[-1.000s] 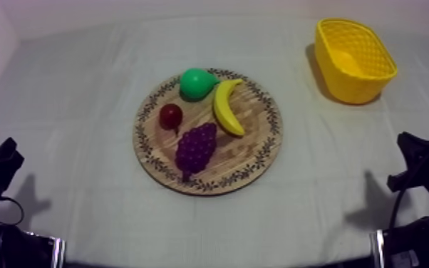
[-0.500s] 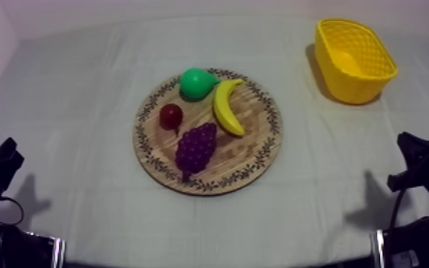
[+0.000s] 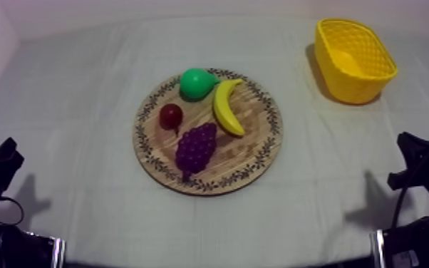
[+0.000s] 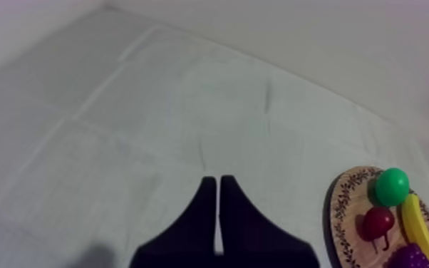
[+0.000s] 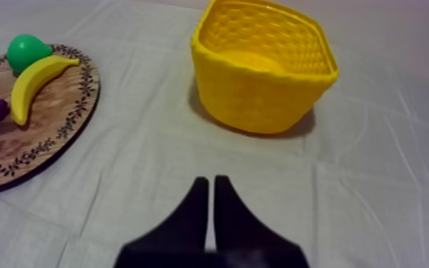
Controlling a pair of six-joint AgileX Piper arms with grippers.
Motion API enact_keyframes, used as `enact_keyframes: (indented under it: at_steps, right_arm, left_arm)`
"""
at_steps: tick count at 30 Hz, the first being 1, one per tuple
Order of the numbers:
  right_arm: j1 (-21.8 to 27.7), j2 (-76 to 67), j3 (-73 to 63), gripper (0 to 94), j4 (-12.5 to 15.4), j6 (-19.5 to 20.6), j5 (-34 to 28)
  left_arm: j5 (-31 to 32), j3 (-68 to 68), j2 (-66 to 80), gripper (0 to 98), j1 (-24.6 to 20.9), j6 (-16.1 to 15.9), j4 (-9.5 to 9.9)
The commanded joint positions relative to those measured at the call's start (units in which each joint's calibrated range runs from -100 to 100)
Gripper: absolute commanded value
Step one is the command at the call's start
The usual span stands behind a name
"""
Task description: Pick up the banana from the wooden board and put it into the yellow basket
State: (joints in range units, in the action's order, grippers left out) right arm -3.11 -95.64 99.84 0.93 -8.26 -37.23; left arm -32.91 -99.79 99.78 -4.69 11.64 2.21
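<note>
Both arms are parked low at the near edge of the surface. My right tool has its fingers pressed together in a narrow wedge with nothing in them. It hangs over bare cloth, with the basket ahead of it and the board close by. Left tool, same deal: fingers together, empty, with the board's edge further out.

The banana lies on the board, on the side toward the basket. One end sits just beside the pear, and the grapes are right next to its other half. The small red fruit is beyond those. The basket sits well apart from the board, far right, and looks empty as far as I can see.

So I'd call this step zero, with the reach not started. My guess is it's the right arm's job, since the basket's on its side. I'd spread the fingers, come in over the banana's middle, line up across its curve, and drop down without nudging the pear or grapes.
</note>
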Motion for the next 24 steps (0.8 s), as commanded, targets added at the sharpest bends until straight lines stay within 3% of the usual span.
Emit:
enact_keyframes:
  at_steps: [1, 12, 24]
  right_arm:
    - [0.10, -0.03, 0.04, 0.6, -0.03, -0.31, -0.02]
    - [-0.59, 5.02, -1.52, 0.6, -1.55, -0.66, 1.05]
    - [-2.95, 16.85, -12.12, 0.6, -2.33, -1.24, 2.53]
  left_arm:
    - [0.00, 0.01, 0.05, 0.1, 0.02, 0.01, -0.03]
    - [0.00, 0.01, 0.05, 0.1, 0.02, 0.01, -0.03]
    - [0.00, 0.01, 0.05, 0.1, 0.02, 0.01, -0.03]
